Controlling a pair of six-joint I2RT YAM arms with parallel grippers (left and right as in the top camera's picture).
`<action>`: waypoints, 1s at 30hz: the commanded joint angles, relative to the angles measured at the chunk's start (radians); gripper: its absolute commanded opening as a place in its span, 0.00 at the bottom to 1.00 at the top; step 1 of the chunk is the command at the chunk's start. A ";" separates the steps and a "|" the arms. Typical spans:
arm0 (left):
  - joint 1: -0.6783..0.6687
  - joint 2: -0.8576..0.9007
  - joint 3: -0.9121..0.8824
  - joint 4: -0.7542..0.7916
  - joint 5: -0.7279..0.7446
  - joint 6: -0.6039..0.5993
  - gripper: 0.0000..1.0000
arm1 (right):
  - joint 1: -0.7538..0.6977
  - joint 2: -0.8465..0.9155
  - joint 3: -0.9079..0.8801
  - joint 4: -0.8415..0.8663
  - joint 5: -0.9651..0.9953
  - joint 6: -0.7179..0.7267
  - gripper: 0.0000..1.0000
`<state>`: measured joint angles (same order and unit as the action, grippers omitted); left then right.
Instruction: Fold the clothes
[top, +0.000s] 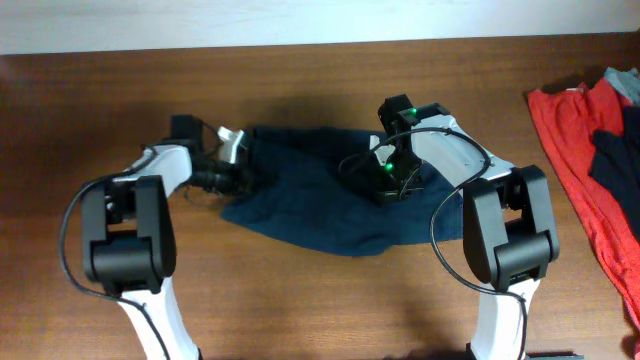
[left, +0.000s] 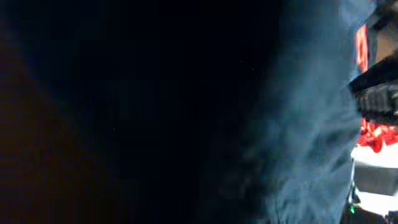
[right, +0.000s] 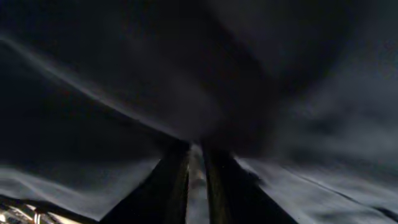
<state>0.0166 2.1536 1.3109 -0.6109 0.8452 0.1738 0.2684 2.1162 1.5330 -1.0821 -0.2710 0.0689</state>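
Clothes, soft, dark blue and wrinkly, lie bunched on the brown wooden table; the right claw pinches them, but for the left claw I cannot tell.

Clothes (left wrist view) dark, blurred

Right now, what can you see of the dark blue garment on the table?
The dark blue garment is soft, wrinkled cloth, lying crumpled and spread across the middle of the wooden table. Its lower edge curves unevenly. The left gripper meets its left edge; whether it grips cannot be judged. The right gripper is shut on its right part, with cloth bunched around it.
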 joint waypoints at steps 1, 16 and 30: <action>-0.013 0.048 -0.016 -0.051 -0.063 -0.047 0.01 | 0.008 0.017 -0.007 -0.002 0.014 -0.013 0.13; 0.093 -0.168 0.566 -0.613 -0.391 0.000 0.01 | 0.005 -0.145 0.113 -0.042 -0.012 0.045 0.10; -0.320 -0.163 0.736 -0.669 -0.805 -0.245 0.01 | -0.147 -0.152 0.134 -0.047 0.035 0.281 0.11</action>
<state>-0.2333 1.9896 2.0422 -1.3022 0.2138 0.0551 0.1898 1.9747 1.6550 -1.1263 -0.2604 0.2810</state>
